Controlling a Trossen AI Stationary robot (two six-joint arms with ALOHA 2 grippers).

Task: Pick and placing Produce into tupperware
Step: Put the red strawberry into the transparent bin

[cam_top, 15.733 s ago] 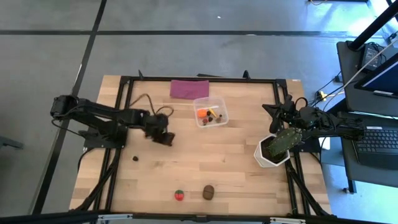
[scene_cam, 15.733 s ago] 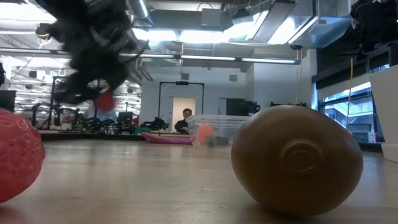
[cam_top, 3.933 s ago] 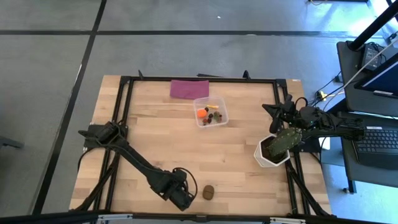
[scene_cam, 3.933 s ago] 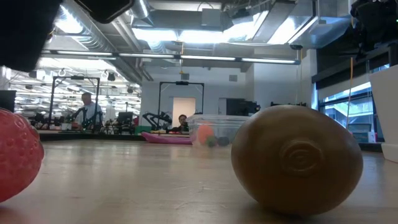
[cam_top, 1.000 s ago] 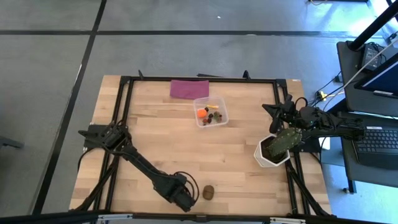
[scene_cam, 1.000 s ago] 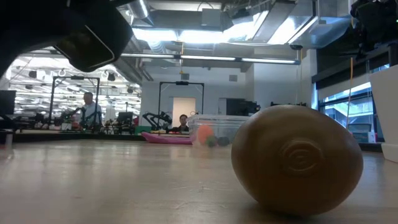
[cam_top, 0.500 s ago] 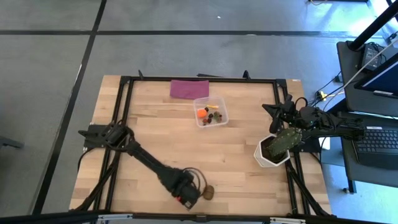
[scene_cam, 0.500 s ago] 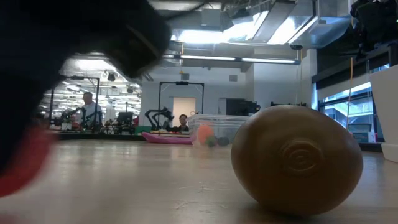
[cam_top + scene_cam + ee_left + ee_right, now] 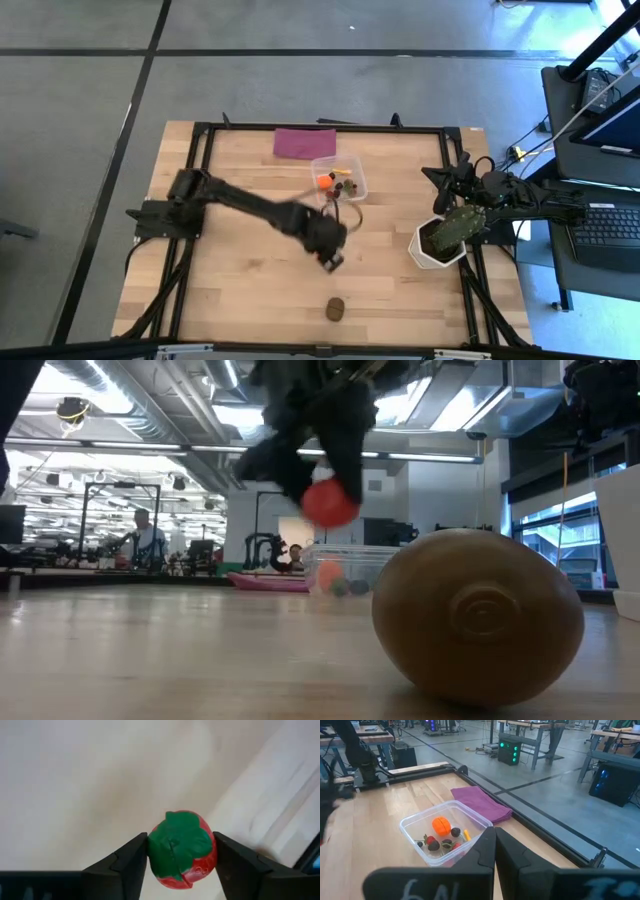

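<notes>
Strawberry (image 9: pixel 181 847), red with a green top, clamped between the two dark fingers (image 9: pixel 131 862) of the left gripper (image 9: pixel 334 256); the jaws stand partly apart, closed on the fruit from both sides. In the low view the strawberry (image 9: pixel 330 503) hangs clear of the wooden table (image 9: pixel 250 270), carried under the left gripper (image 9: pixel 315 435). From above, the left gripper lies just short of the tupperware (image 9: pixel 339 180), on its near side, not yet over it.

The tupperware, a clear square container, holds an orange ball (image 9: pixel 441 825), a small yellow piece (image 9: pixel 466 835) and several dark and red bits (image 9: pixel 437 843). A purple cloth (image 9: pixel 305 142) lies flat just beyond the tupperware, towards the table's far edge.

A brown oval lump (image 9: pixel 336 309) rests on the table well to the near side of the tupperware, close to the front edge.

The right gripper (image 9: pixel 494 851), jaws pressed together and empty, waits to the right of the tupperware, above a white pot (image 9: pixel 437 246) with a green cactus-like plant (image 9: pixel 460 225).
</notes>
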